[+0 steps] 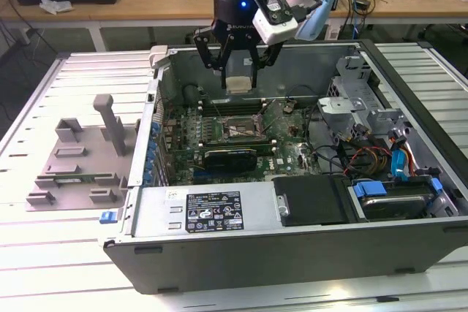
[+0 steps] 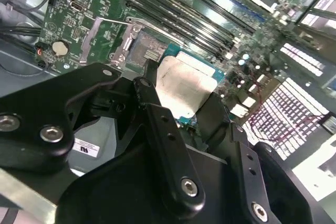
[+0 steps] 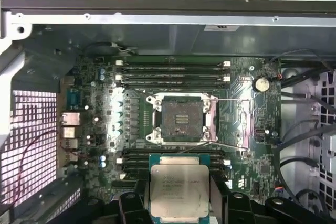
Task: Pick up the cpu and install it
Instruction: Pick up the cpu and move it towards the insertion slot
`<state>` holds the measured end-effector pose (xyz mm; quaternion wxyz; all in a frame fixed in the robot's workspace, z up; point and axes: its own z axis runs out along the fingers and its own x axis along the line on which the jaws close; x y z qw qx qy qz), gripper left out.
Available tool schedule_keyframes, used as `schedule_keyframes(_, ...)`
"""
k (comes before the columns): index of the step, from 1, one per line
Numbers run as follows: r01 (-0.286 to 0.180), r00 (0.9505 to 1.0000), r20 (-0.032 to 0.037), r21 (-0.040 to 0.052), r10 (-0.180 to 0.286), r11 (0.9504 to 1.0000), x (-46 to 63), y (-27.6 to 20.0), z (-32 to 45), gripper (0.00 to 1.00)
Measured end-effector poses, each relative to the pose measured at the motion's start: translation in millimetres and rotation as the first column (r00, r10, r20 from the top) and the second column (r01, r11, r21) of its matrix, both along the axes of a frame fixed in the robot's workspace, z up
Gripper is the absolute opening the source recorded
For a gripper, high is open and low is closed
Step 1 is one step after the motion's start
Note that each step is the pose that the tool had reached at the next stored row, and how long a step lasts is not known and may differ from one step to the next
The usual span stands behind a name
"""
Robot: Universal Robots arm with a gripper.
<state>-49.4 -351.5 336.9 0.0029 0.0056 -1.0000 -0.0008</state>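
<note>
Exterior view: my gripper (image 1: 238, 78) hangs inside the open PC case (image 1: 409, 85), above the motherboard (image 1: 285, 144). The fingers are closed in on the cpu (image 1: 240, 82), pinching it by two opposite edges. The chip sits flat between them, pale metal lid up, clear of the board and touching nothing else.

In the first wrist view the lid faces the camera, with a dark finger (image 3: 132, 203) on each side and a green rim of substrate showing around the lid. In the second wrist view the chip is seen at an angle past the black finger links, again clamped from both sides.

The CPU socket (image 3: 182, 119) is apart from the chip and uncovered, its dark contact field bare. The load plate (image 3: 236, 124) is swung open to one side, and thin lever rods lie across that area. Rows of memory slots (image 3: 173, 72) flank the socket on two sides. A coin cell battery (image 3: 261, 84) sits on the board beyond the load plate.

Further out in the exterior view, the power supply (image 1: 212, 210) runs along the near wall of the case and a drive bay with blue clips (image 1: 387, 199) sits toward the exterior view's right. The case lies on a slatted white table (image 1: 44, 253). A grey fixture block (image 1: 80, 158) sits on the table just beside the case, on the exterior view's left.
</note>
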Motion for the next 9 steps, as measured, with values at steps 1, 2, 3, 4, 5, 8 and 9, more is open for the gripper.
schedule_keyframes(1,-0.001,1.0,0.0001,0.0002,0.001,1.0,0.5,1.3,-1.9,0.54)
schedule_keyframes(2,-0.002,1.0,0.0001,0.0001,0.002,1.0,0.9,2.6,-3.5,0.54)
schedule_keyframes(3,-0.004,1.0,0.0,0.0001,0.004,1.0,1.5,5.4,-7.3,0.54)
schedule_keyframes(4,-0.008,1.0,0.0001,0.0002,0.008,1.0,2.0,8.4,-11.8,0.54)
schedule_keyframes(5,-0.014,0.9999,0.0001,0.0002,0.014,0.9999,2.5,10.6,-15.7,0.54)
schedule_keyframes(8,-0.024,0.9997,0.0001,0.0002,0.024,0.9997,3.0,14.1,-24.1,0.54)
schedule_keyframes(9,-0.026,0.9997,0.0001,0.0001,0.026,0.9997,3.1,14.7,-26.0,0.54)
